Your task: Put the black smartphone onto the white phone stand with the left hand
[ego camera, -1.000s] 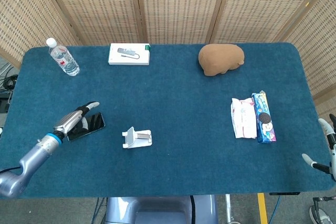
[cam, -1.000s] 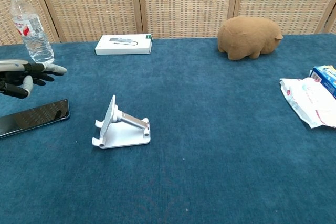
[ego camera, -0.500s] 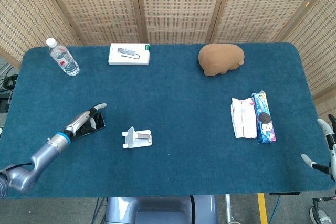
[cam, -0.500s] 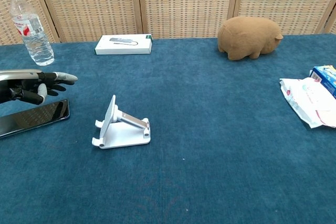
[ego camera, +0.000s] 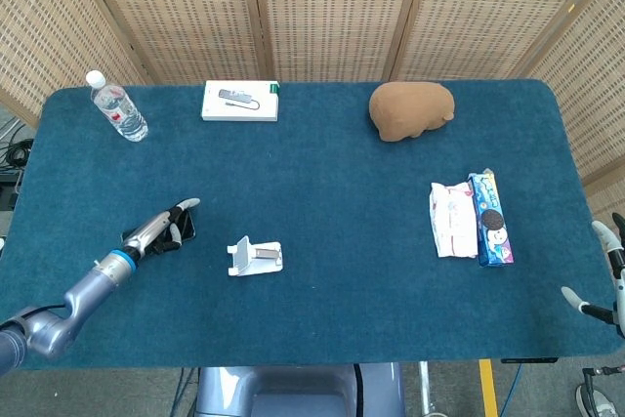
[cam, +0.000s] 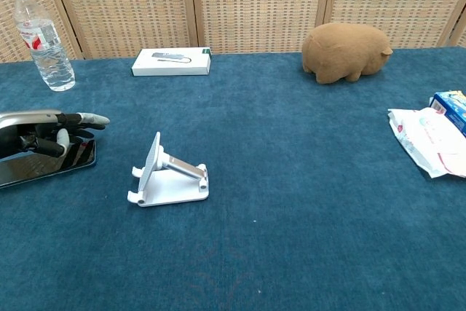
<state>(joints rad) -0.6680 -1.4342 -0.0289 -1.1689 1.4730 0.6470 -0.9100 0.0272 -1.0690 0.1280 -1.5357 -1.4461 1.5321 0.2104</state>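
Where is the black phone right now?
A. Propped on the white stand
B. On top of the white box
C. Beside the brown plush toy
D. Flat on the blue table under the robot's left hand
D: the black smartphone lies flat on the table beneath the left hand, while the white phone stand holds nothing.

The flat black glossy smartphone (cam: 51, 165) lies face up on the blue counter (cam: 306, 180), at its left side. Just to its right stands the white folding phone stand (cam: 166, 174), its backrest tilted, nothing on it.
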